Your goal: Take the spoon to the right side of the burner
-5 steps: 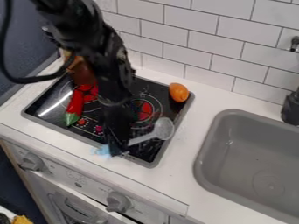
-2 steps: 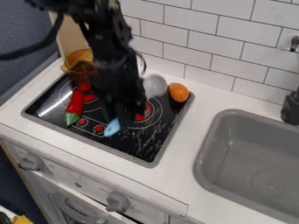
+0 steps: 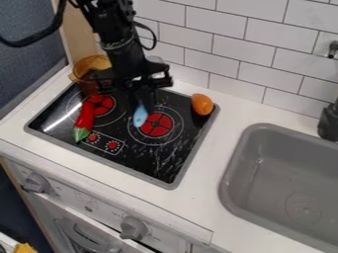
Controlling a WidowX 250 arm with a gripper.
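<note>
The black gripper [image 3: 143,99] hangs over the upper middle of the black stovetop, shut on the spoon. The spoon's light-blue handle end [image 3: 140,116] points down below the gripper, just left of the red centre of the right burner [image 3: 156,124]. Behind the gripper, a bit of the grey spoon bowl [image 3: 155,59] shows near the wall, and the middle of the spoon is hidden by the gripper.
A red pepper [image 3: 84,121] lies on the stovetop's left, by the left burner [image 3: 100,105]. An amber pot [image 3: 91,66] stands at the back left. An orange object [image 3: 202,104] sits at the back right corner. The grey sink [image 3: 284,183] is at right.
The gripper has carried the spoon from the stove's front edge back toward the wall, turning it so the bowl swung from the front right to the rear.
</note>
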